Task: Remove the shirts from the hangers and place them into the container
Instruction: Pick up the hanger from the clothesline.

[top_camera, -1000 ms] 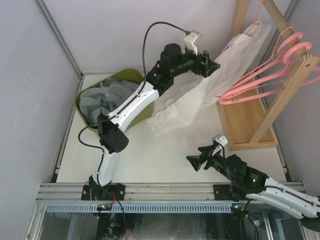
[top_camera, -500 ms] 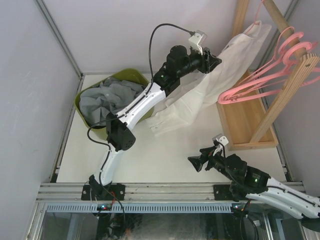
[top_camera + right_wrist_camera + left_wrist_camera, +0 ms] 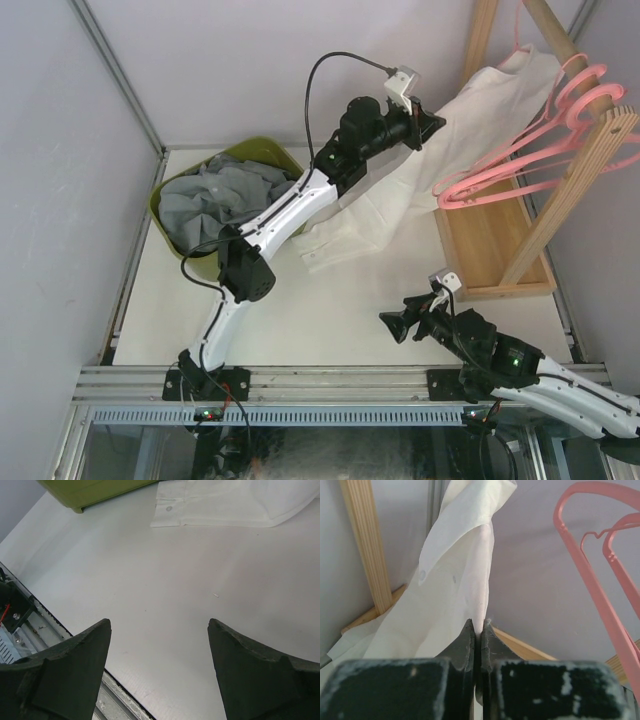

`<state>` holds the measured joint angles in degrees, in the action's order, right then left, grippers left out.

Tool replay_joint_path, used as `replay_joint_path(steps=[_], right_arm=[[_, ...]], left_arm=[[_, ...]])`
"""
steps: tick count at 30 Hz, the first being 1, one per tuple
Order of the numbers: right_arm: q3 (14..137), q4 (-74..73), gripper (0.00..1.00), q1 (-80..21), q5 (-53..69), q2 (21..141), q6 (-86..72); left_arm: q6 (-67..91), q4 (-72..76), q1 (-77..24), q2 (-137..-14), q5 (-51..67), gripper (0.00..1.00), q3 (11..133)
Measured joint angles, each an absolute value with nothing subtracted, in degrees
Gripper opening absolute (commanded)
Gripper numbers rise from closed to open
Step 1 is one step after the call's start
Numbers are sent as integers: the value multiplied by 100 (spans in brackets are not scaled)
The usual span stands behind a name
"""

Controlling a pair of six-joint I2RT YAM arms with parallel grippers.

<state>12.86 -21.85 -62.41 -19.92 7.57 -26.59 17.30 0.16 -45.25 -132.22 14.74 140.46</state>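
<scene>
A white long-sleeved shirt [image 3: 470, 115] hangs from the wooden pole at the upper right, and its lower end trails on the table [image 3: 345, 235]. My left gripper [image 3: 430, 122] is raised against it, shut on a fold of the white shirt [image 3: 450, 590]; fabric shows between the closed jaws of the left gripper [image 3: 480, 625]. Empty pink hangers [image 3: 520, 160] [image 3: 585, 565] hang to the right of it. The olive-green container [image 3: 165, 222] at the left holds a grey shirt [image 3: 215, 192]. My right gripper [image 3: 396, 326] [image 3: 159, 623] stands open and empty, low over the table.
The wooden rack [image 3: 490, 250] with its slanted post [image 3: 575, 190] and base occupies the right side. A rack upright [image 3: 367, 545] shows left of the shirt. The container's corner [image 3: 95, 490] and the shirt's cuff [image 3: 172, 507] lie ahead of the right gripper.
My left gripper has closed on the white shirt and moved slightly to the right. The right arm has barely moved.
</scene>
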Motion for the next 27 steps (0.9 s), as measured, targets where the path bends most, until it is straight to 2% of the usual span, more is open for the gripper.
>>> replay_joint_path(steps=[19, 23, 27], right_arm=[[1369, -2340, 76, -6241, -2161, 725, -2792], [1369, -2340, 76, -6241, -2178, 725, -2797], [1372, -2338, 76, -6241, -2198, 725, -2801]], left_arm=[[1671, 628, -4523, -12370, 1350, 0, 14003], [1671, 849, -4523, -11994, 1341, 0, 13620], [1584, 1114, -4532, -11284, 1118, 0, 12379]])
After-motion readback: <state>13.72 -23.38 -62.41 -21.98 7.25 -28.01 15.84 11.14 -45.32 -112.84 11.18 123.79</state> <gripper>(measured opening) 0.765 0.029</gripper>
